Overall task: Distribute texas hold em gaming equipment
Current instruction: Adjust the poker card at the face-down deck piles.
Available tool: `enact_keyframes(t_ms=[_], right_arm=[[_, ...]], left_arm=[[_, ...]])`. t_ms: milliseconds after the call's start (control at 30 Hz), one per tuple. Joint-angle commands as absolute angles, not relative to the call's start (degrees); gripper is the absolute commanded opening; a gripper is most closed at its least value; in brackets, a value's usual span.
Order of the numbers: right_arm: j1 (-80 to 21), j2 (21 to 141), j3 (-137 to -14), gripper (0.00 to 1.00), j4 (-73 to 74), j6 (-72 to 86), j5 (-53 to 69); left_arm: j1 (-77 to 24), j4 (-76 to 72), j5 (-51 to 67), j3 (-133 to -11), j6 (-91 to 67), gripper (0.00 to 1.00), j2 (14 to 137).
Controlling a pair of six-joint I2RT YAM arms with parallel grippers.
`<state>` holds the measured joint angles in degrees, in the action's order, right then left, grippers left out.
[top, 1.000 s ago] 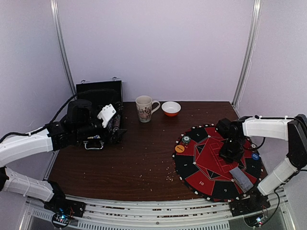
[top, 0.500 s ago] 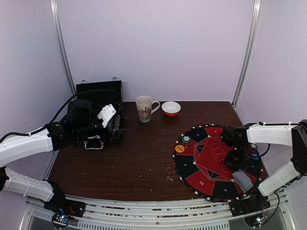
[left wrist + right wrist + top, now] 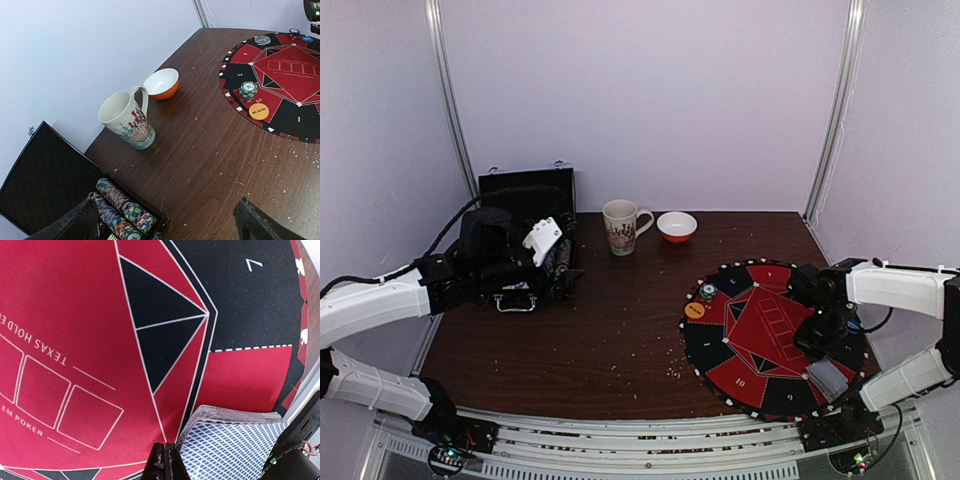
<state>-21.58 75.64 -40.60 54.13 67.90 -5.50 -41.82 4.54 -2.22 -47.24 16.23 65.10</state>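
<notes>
The right wrist view is showing what the overhead view is blurring: the right tool, pressed together and empty, is poised just beside the blue-and-white-backed deck of playing cards lying on the round red-and-black game mat. The left wrist view is revealing the left tool gaping wide above rows of multicoloured chips in the open black case
</notes>
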Motion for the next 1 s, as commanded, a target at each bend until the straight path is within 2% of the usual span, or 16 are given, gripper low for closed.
enact_keyframes(t_ms=[0, 133, 167, 300, 333, 367, 567, 967], right_arm=[[-20.84, 73.45, -39.63, 0.00, 57.21, 69.19, -4.90], [-20.10, 73.15, -42.36, 0.02, 58.92, 68.46, -7.03], [-19.88, 73.31, -43.42, 0.10, 59.90, 68.33, -7.45], [-19.40, 73.74, -47.04, 0.66, 63.92, 68.94, -8.32], [-19.28, 73.67, -47.32, 0.85, 64.97, 69.49, -8.37], [-19.19, 73.60, -47.32, 0.98, 66.16, 70.22, -8.36], [-18.59, 71.84, -42.14, 1.00, 67.74, 75.29, -2.66], [-16.97, 74.17, -39.83, 1.00, 68.00, 79.56, -2.83]], left_arm=[[-41.34, 2.46, -1.67, -46.68, 16.70, 0.98, 63.75], [-41.36, 2.46, -1.59, -46.67, 16.69, 0.98, 63.63], [-41.33, 2.46, -1.54, -46.67, 16.69, 0.98, 63.63], [-41.31, 2.55, -1.62, -46.70, 16.77, 0.98, 63.48], [-41.35, 2.55, -1.71, -46.67, 16.76, 0.98, 63.46], [-41.34, 2.55, -1.74, -46.67, 16.74, 0.98, 63.37], [-41.32, 2.54, -1.69, -46.67, 16.78, 0.98, 63.44], [-41.34, 2.59, -1.93, -46.58, 16.92, 0.98, 63.37]])
